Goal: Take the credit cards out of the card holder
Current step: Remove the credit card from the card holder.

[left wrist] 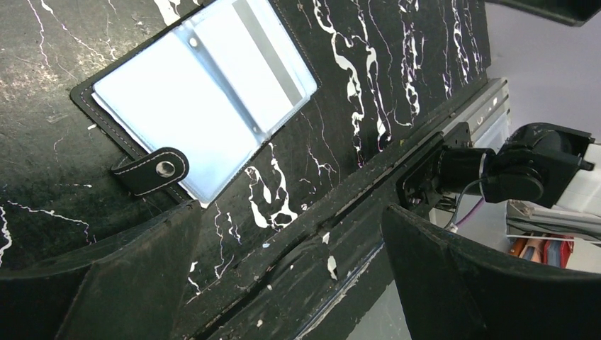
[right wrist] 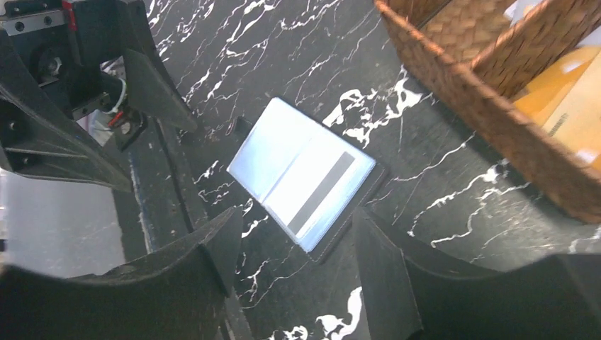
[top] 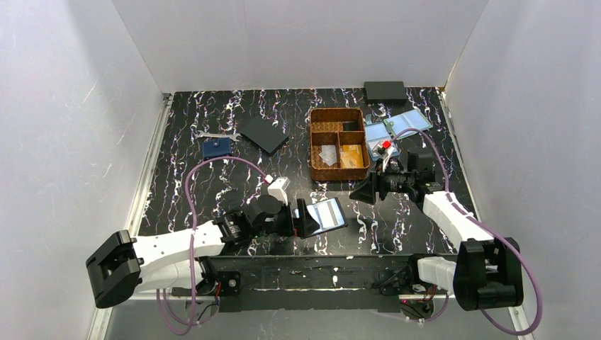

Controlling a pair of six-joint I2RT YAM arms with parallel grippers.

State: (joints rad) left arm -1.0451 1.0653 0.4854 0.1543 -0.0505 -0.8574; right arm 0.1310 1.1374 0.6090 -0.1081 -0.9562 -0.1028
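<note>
The card holder point(top: 327, 215) lies open on the table near the front, pale blue sleeves up, black rim around. A white card with a grey stripe point(left wrist: 266, 60) sits in one sleeve; it also shows in the right wrist view point(right wrist: 320, 190). The holder's snap strap point(left wrist: 151, 170) lies by my left fingertip. My left gripper point(top: 305, 218) is open and empty, just left of the holder point(left wrist: 205, 92). My right gripper point(top: 363, 190) is open and empty, above the table right of the holder point(right wrist: 301, 173). An orange-gold card point(top: 351, 156) lies in the basket.
A wicker basket point(top: 314, 145) with compartments stands behind the holder and holds white scraps point(top: 327, 154). Pale blue holders point(top: 401, 126) lie at the back right, a black box point(top: 385, 91) behind them. A navy wallet point(top: 216, 147) and a black square point(top: 264, 133) lie at the back left.
</note>
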